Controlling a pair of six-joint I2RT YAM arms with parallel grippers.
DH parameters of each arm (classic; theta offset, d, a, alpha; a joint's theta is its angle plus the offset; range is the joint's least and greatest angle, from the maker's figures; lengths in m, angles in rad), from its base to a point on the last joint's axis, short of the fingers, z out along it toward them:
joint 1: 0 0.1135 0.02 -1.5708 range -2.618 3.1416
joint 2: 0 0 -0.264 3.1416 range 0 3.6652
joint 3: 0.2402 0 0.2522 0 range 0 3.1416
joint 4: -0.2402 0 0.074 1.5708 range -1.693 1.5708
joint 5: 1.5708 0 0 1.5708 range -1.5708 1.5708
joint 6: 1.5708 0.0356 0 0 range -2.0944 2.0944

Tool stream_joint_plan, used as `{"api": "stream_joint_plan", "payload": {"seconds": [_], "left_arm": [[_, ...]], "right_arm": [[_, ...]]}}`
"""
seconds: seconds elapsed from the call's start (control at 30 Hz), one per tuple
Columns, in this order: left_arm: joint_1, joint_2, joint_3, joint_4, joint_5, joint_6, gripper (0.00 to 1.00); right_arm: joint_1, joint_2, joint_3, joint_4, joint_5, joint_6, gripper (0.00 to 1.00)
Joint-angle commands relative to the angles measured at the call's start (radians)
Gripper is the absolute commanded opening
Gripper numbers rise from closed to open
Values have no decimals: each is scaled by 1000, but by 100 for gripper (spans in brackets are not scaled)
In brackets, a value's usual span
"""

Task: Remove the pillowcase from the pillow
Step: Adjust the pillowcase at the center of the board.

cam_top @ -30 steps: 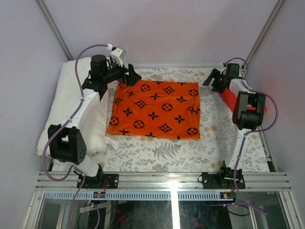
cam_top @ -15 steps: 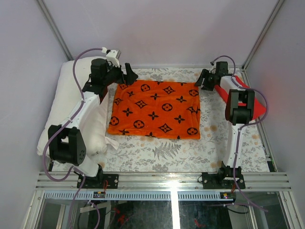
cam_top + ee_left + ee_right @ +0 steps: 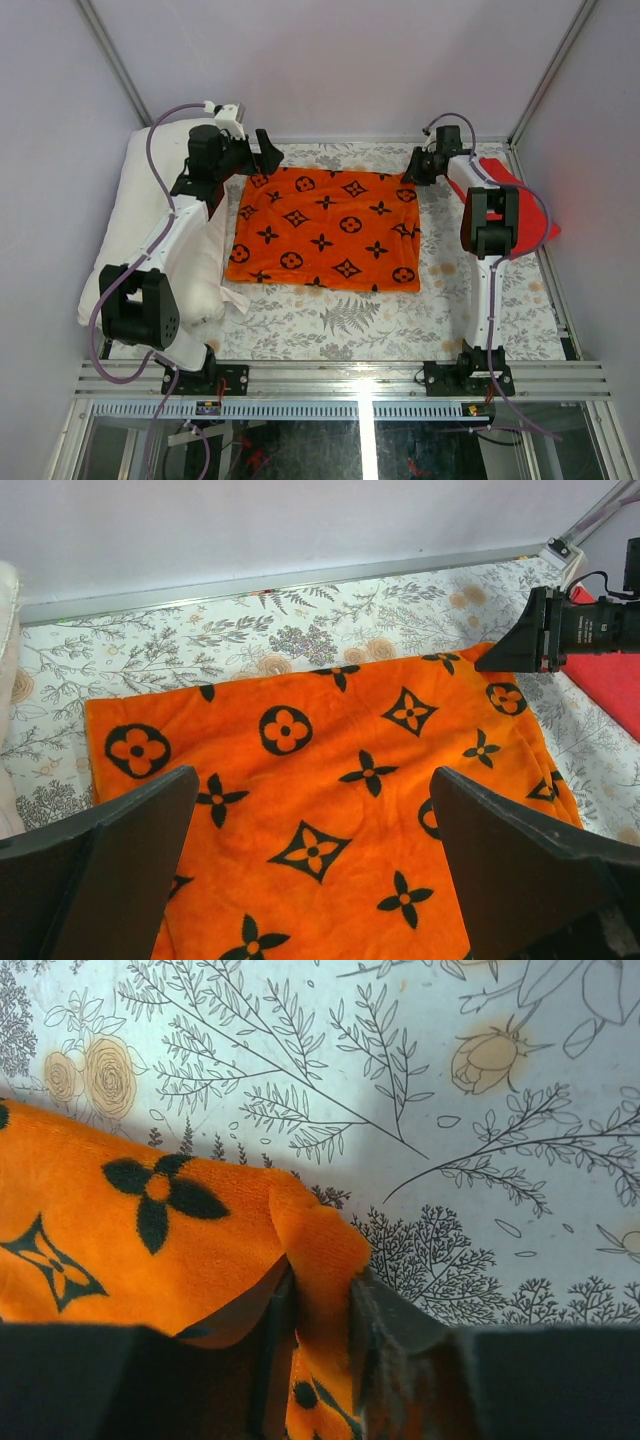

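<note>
Right fingers (image 3: 398, 1335) have pinched the pillowcase (image 3: 325, 228) corner, pillow (image 3: 135, 190) outside.

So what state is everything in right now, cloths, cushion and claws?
pillow: bare, lying at the left edge.
pillowcase: spread flat, off the pillow.
red cloth: lying at the right edge.
left gripper: open above the pillowcase.
right gripper: pinching the pillowcase's far right corner.

Bright even light; rail (image 3: 365, 385) glare; right end effector (image 3: 318, 1295) seemingly defocused.
</note>
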Motion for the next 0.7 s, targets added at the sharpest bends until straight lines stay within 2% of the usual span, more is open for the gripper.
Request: {"api": "stream_joint_plan", "payload": {"seconds": [0.0,0.1,0.27,0.5,0.6,0.63,0.67], "left_arm": [[6,6,-8,59,-25,-15,100],[7,11,-7,54,-34,-15,100],[5,20,-3,42,-68,-11,100],[-70,56,10,-3,-232,61,100],[-97,79,24,-15,-260,77,100],[-102,85,30,-19,-264,79,100],[-107,93,36,-24,-269,81,100]], "right_arm": [[2,18,51,-46,-6,-11,23],[1,23,68,-64,-5,-20,0],[-28,49,134,-92,-22,-6,0],[-58,138,385,-208,82,-13,0],[-79,175,478,-218,53,13,0],[-85,180,499,-222,44,29,14],[-91,173,505,-227,38,41,35]]}}
